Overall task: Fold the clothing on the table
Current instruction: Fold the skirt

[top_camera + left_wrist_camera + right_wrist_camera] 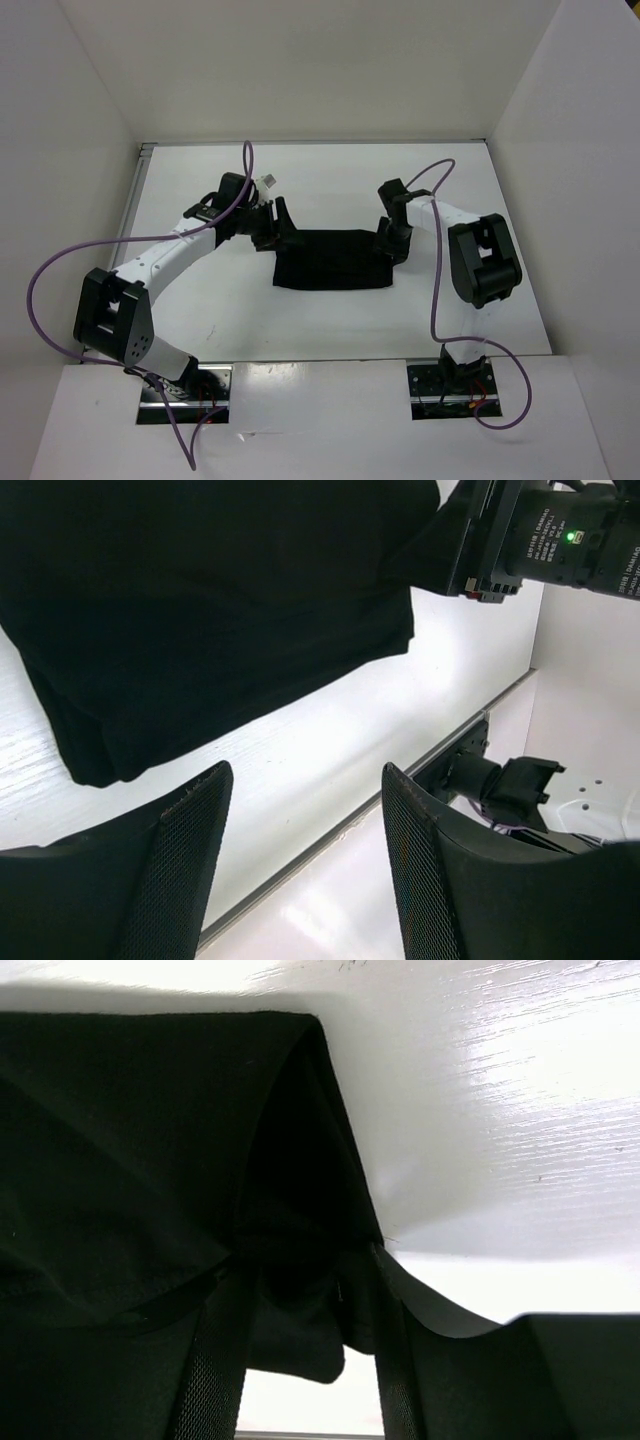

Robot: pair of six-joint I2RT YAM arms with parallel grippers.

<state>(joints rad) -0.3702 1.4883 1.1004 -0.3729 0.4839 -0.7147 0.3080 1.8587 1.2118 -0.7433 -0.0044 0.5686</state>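
At the middle of the scene, item one: a plain black soft fabric garment (335, 262), lying flat. It is matte, floppy and unmarked, and gathered into a compact, roughly rectangular slab that is a little wider along its near edge. The right wrist view shows layers stacked at one corner, with a soft rolled fold line.

Item two, beneath the garment and showing on every side of it: a flat white rectangular tabletop (330, 180). It has a faint sheen and a thin metal edge rail (345, 825). Plain white walls (300, 60) stand well apart from the garment.

Item three, at the garment's far left corner: the left gripper (305, 850), hard black, with two fingers faced in fine mesh-textured pads (190, 860). The jaws stand apart and empty. Bare table shows between them, and the cloth edge lies just beyond the tips.

Item four, at the garment's far right corner: the right gripper (305, 1360), of the same make. Its jaws are spread, with a loose lobe of cloth hanging in the gap. They look too wide to be pinching so thin a fabric.

Item five, looping well clear of the garment: thin purple cables (60, 260), one on each arm.

Step in hand, as a judgement: corner work along the far edge of an already doubled garment, with neither corner firmly held. A further fold calls for the left fingers to reach onto the cloth. Both grippers must then pinch every layer at their corners and carry the edge over together, level, so the limp fabric lands square rather than skewed or bunched.
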